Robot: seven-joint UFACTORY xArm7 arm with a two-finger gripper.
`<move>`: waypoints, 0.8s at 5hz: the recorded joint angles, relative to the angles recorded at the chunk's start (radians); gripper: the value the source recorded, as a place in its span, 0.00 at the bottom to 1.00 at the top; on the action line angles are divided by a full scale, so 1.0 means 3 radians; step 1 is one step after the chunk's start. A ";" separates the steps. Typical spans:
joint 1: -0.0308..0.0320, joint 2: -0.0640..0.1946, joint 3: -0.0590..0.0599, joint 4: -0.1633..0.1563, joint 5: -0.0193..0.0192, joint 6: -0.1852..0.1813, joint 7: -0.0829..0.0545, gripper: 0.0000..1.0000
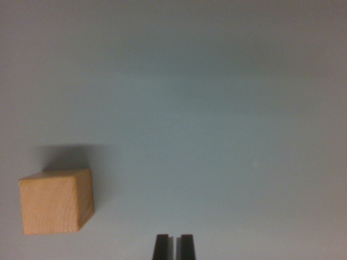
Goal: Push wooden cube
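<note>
A light wooden cube [56, 201] rests on a plain grey surface at the wrist view's lower left, casting a shadow behind it. My gripper [173, 246] shows at the bottom edge, its two black fingertips pressed almost together with only a thin slit between them and nothing held. The cube lies well to the left of the fingertips, apart from them.
The grey surface [217, 108] fills the whole view, with no other objects or edges visible.
</note>
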 joint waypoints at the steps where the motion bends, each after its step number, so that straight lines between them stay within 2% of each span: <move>1: 0.0000 0.0000 0.0000 0.0000 0.0000 0.0000 0.0000 0.00; 2: 0.0045 0.0051 0.0040 -0.0110 -0.0016 -0.0155 0.0069 0.00; 3: 0.0045 0.0051 0.0040 -0.0110 -0.0016 -0.0155 0.0069 0.00; 4: 0.0088 0.0100 0.0079 -0.0218 -0.0031 -0.0307 0.0135 0.00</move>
